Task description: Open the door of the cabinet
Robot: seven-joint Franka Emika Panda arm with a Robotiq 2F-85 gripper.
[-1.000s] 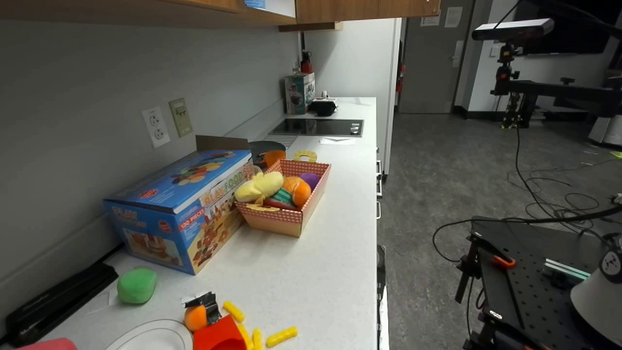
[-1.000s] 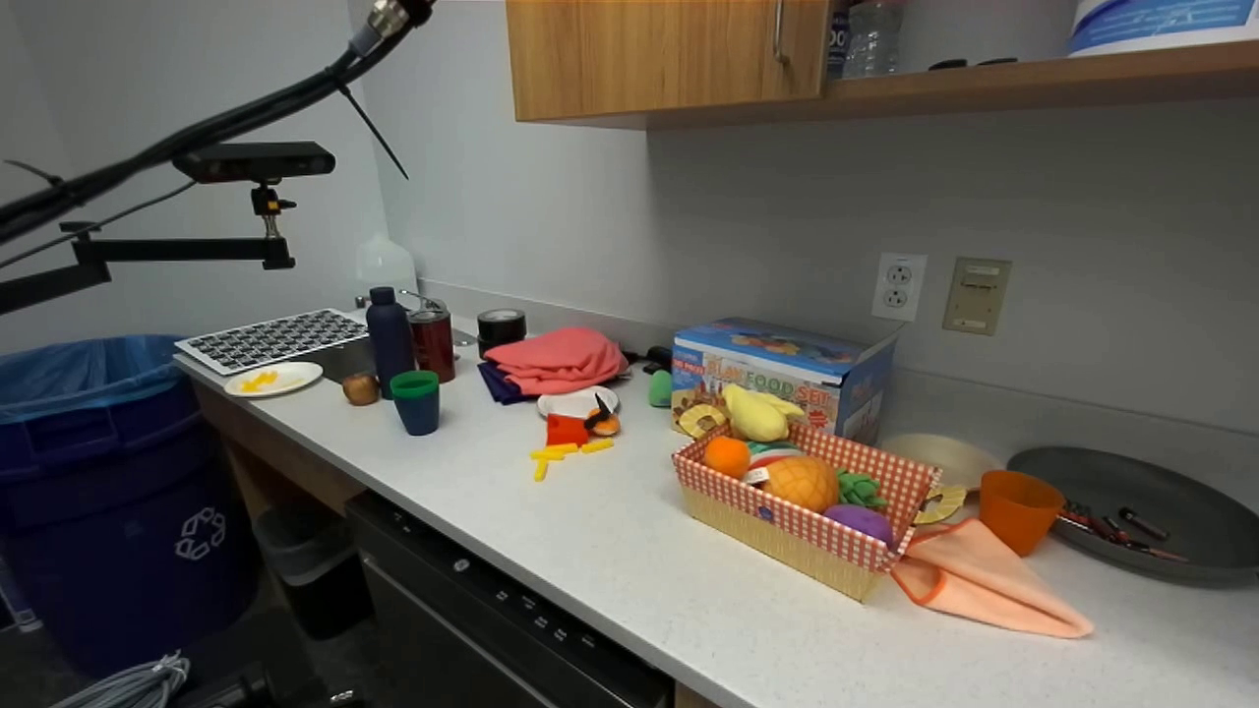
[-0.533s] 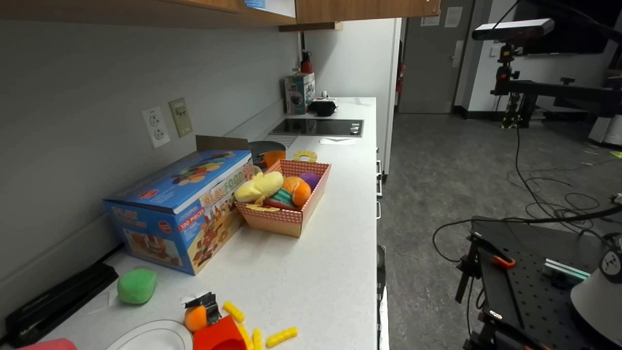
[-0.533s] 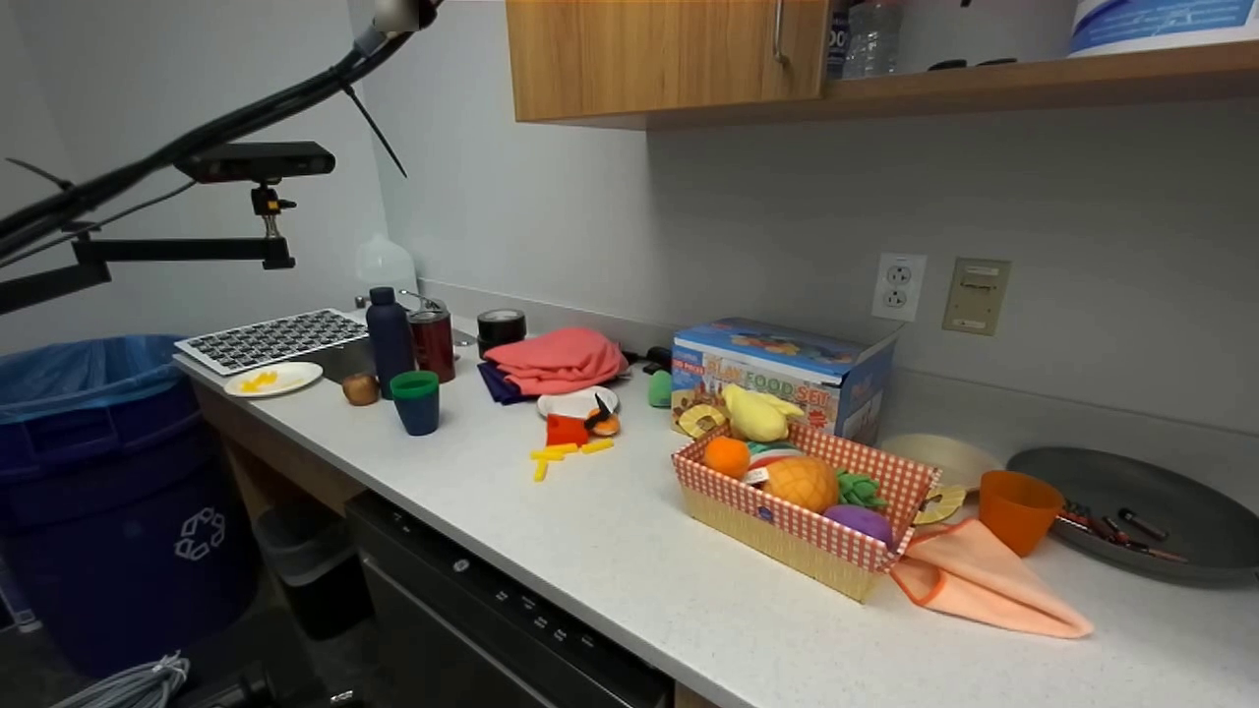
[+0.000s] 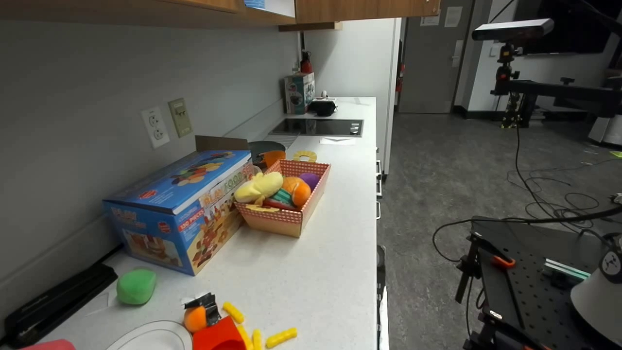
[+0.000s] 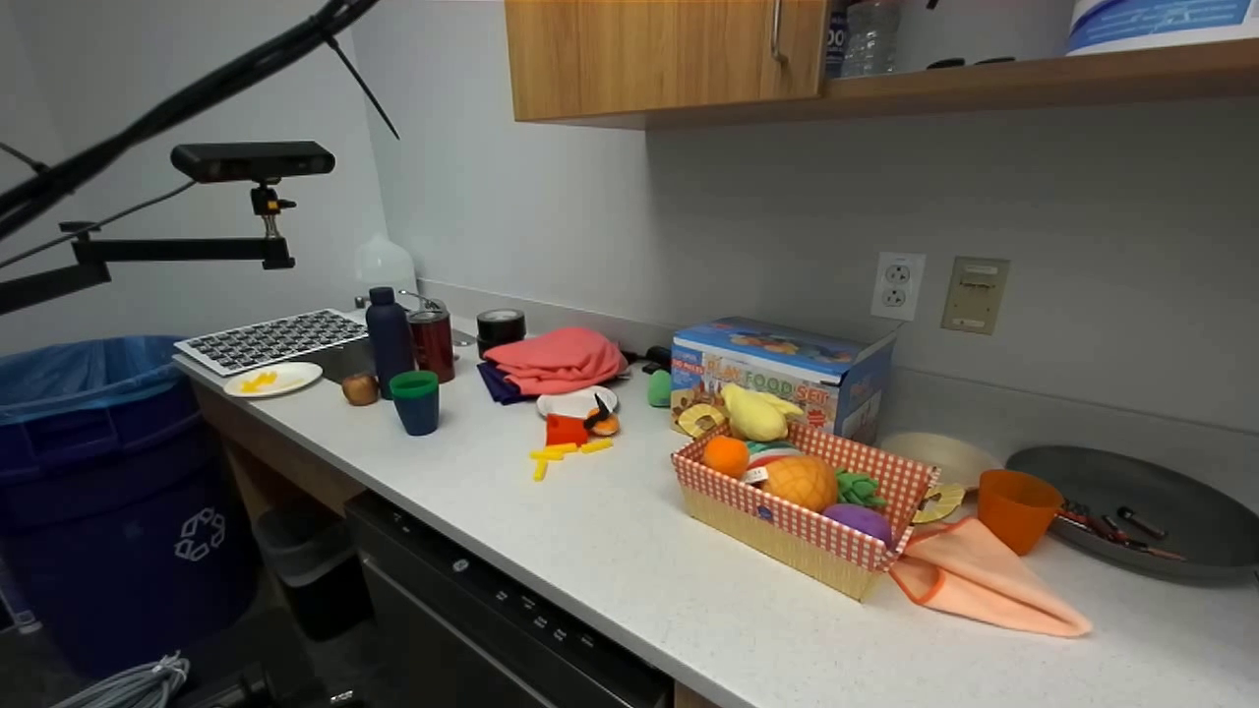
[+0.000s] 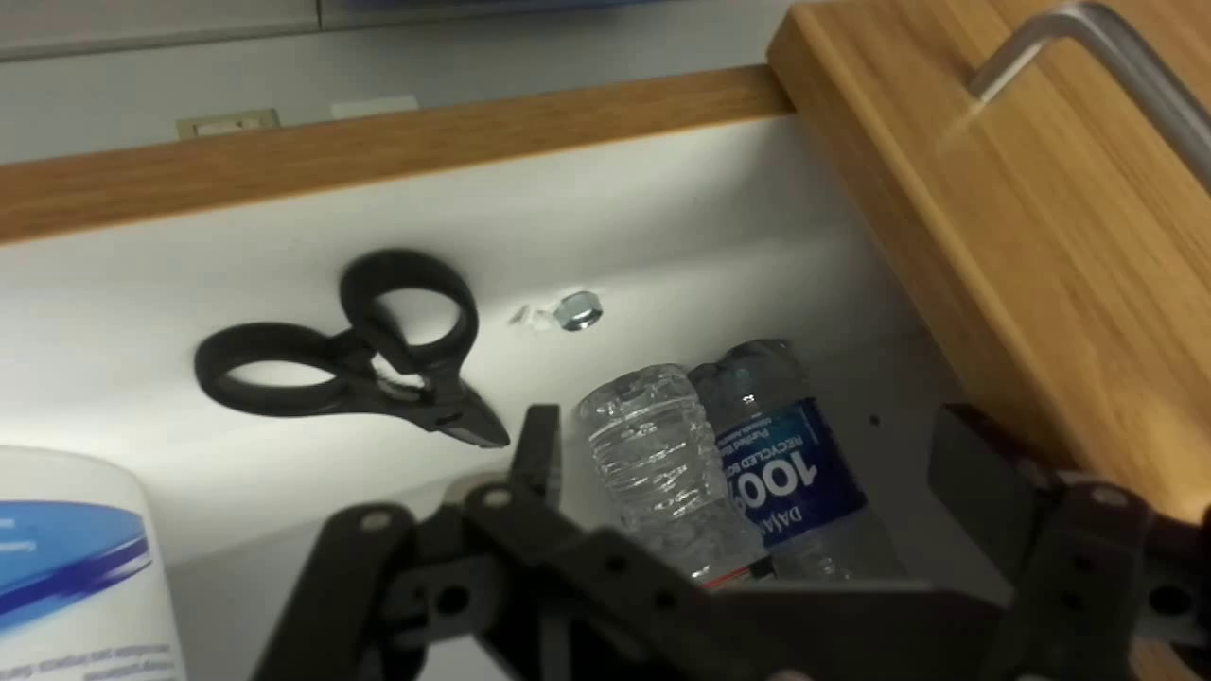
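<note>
The wooden cabinet door (image 6: 669, 59) with its metal handle (image 6: 779, 31) shows at the top of an exterior view and looks shut. In the wrist view, the door (image 7: 1022, 246) fills the right side, and its bent metal handle (image 7: 1126, 71) is at the upper right corner. My gripper (image 7: 747, 449) is open and empty. One finger is in front of the open shelf and the other overlaps the door's edge; I cannot tell whether it touches. The handle is outside the jaws. In the exterior views the gripper is mostly out of frame; a small dark tip shows above the shelf.
The open shelf (image 7: 378, 161) beside the door holds black scissors (image 7: 378, 364), clear bottles (image 7: 653, 454) and a white container (image 7: 76, 586). Below, the counter (image 6: 590, 531) carries a food basket (image 6: 787, 541) and a play-food box (image 6: 777, 364). A camera arm (image 6: 177, 251) stands at the left.
The arm's black cable has shifted up and left, and its silver connector has left the frame. A small dark tip above the shelf has appeared and moved towards the door. The door looks unchanged.
</note>
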